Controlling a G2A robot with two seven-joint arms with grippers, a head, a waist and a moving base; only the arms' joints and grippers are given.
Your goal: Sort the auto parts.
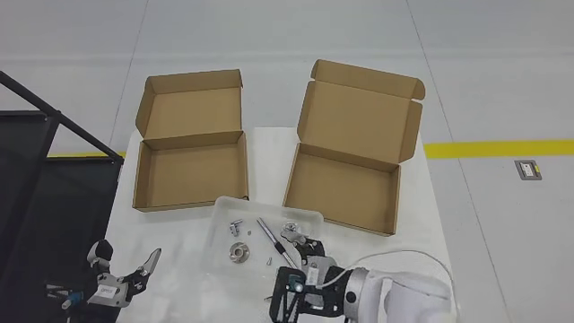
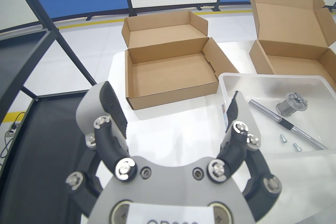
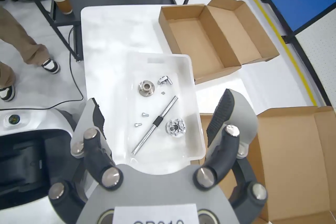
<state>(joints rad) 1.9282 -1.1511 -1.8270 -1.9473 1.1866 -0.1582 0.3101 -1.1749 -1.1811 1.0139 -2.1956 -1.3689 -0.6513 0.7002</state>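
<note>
A clear plastic tray (image 1: 235, 205) holds the metal parts: a long rod (image 3: 155, 124), a slotted round hub (image 3: 176, 128), a flanged hub (image 3: 146, 88), a small bracket (image 3: 164, 80) and two little bolts (image 3: 145, 114). My right gripper (image 3: 160, 99) hangs open above the tray's near end, with nothing between its fingers; from above the right gripper (image 1: 300, 280) sits at the tray's front right. My left gripper (image 2: 172, 99) is open and empty, off the tray's left side (image 1: 127, 258). Its view shows the rod (image 2: 283, 122) and the hub (image 2: 292, 104).
Two open, empty cardboard boxes stand behind the tray, the left box (image 1: 190, 175) and the right box (image 1: 345, 188). A black cart (image 1: 54, 197) stands close by the table's left edge, with a paper cup (image 3: 63, 2) on it.
</note>
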